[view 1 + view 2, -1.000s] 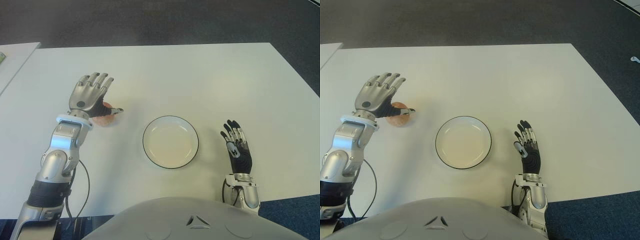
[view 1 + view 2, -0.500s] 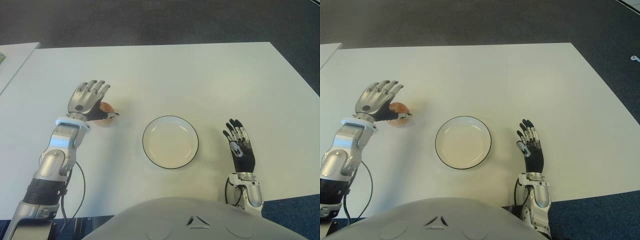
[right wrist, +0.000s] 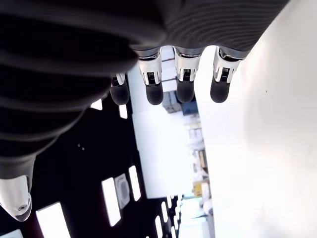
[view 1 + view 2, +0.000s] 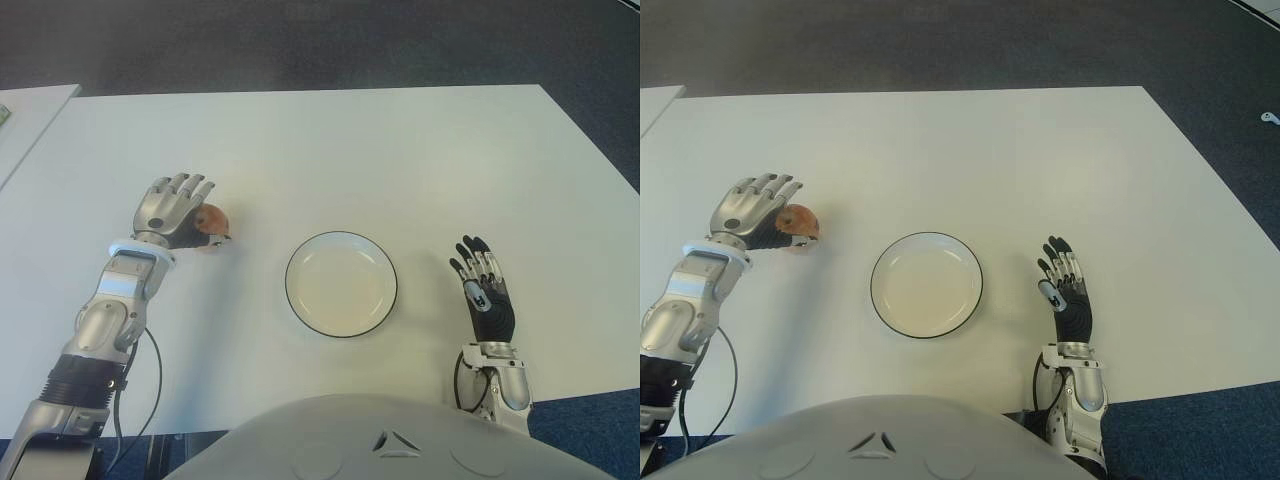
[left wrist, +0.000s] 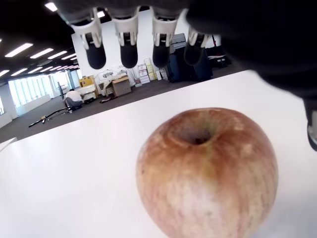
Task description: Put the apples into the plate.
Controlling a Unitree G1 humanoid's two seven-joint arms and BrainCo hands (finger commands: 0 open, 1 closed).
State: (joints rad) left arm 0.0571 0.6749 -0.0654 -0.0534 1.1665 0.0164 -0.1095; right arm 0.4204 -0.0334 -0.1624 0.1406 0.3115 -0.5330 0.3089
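Left eye view: left hand (image 4: 172,208) cups spread fingers over the apple (image 4: 211,221), poised to grasp it for the plate (image 4: 341,284); right hand (image 4: 484,297) shows beside the plate, fingers relaxed.

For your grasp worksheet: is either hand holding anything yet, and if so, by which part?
Nothing is held. The left hand is over the apple with fingers spread and clear of it. The right hand, right of the plate, is open and empty.

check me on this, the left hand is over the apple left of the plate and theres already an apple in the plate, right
Not quite: the plate holds nothing, as the left eye view shows. The rest stands: the left hand is over the apple, left of the plate.
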